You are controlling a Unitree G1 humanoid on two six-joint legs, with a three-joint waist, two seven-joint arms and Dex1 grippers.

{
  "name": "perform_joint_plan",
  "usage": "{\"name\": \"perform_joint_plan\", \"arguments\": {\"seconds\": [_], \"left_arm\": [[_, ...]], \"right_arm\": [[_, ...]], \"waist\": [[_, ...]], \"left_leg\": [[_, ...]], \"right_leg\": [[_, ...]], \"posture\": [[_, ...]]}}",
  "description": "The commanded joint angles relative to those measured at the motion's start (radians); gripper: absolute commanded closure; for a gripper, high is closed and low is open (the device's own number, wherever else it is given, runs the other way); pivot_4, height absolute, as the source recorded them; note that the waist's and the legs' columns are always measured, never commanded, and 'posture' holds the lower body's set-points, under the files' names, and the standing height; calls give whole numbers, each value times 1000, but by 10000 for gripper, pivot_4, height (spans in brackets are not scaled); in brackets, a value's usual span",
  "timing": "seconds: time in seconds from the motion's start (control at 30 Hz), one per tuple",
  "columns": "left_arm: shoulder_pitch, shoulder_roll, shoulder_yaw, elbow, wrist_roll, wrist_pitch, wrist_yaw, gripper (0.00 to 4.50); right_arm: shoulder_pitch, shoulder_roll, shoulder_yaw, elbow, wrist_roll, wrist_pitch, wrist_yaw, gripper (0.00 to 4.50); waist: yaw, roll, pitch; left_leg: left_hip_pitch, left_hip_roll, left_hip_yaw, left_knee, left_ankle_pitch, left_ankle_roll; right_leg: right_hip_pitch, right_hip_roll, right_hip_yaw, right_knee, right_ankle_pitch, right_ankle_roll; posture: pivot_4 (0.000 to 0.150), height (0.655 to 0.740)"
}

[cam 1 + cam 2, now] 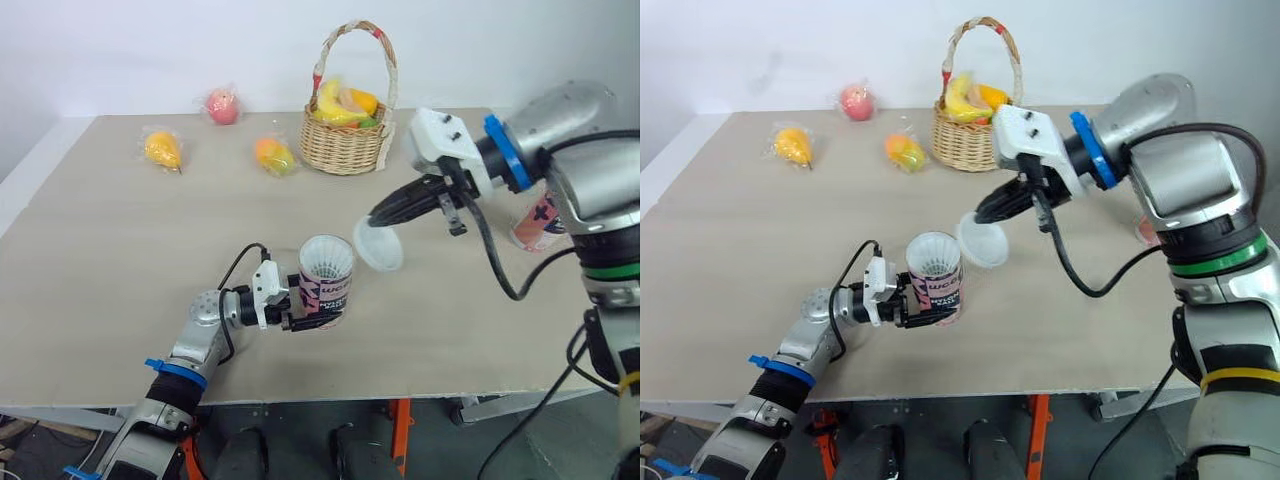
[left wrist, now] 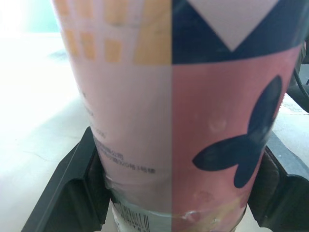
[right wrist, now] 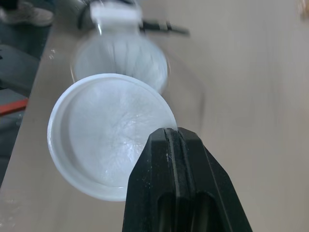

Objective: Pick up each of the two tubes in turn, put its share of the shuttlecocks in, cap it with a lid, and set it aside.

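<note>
**A:** The pale worktop has wrapped fruit and a basket along the back. What's nearer?

**B:** Left of centre, the left pincer is clamped round the tube. It holds the tube roughly upright, I'd say so the open mouth, with shuttlecocks inside, faces up for capping.

**A:** And the lid?

**B:** The lid hangs tilted just beside the tube's rim. The right pincer pinches its edge, fingers closed tight on it. The second tube stands far right, behind that arm.
</note>
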Motion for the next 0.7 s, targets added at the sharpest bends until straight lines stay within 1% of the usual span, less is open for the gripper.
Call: {"name": "perform_joint_plan", "arguments": {"seconds": [0.03,0.17,0.3,0.53,0.7], "left_arm": [[-2,10,-8,40,32,3,-7,12004],[-4,19,-12,40,34,6,-13,12004],[-2,23,-8,36,33,11,-15,12004],[1,30,-4,30,31,17,-10,12004],[-2,30,-4,32,31,22,-10,12004]], "right_arm": [[-66,70,46,20,-58,-26,3,44293],[-91,141,98,52,-116,-75,3,44293],[-98,166,117,61,-145,-120,26,44293],[-94,161,123,52,-163,-152,42,44293],[-79,123,137,23,-165,-179,44,44293]], "waist": [[1,0,0],[1,0,0],[1,0,0],[1,0,0],[1,0,0]], "left_leg": [[0,0,0,0,0,0],[-1,1,-1,0,0,0],[-1,1,-1,0,0,0],[0,1,-1,0,0,0],[-1,1,-1,0,0,0]], "right_leg": [[0,0,0,0,0,0],[0,1,-2,0,1,-1],[0,1,-1,0,1,-3],[0,1,-2,0,1,-2],[0,1,-2,0,0,-3]], "posture": [[1500,7400],[1500,7400],[1500,7400],[1500,7400],[1500,7400]]}}
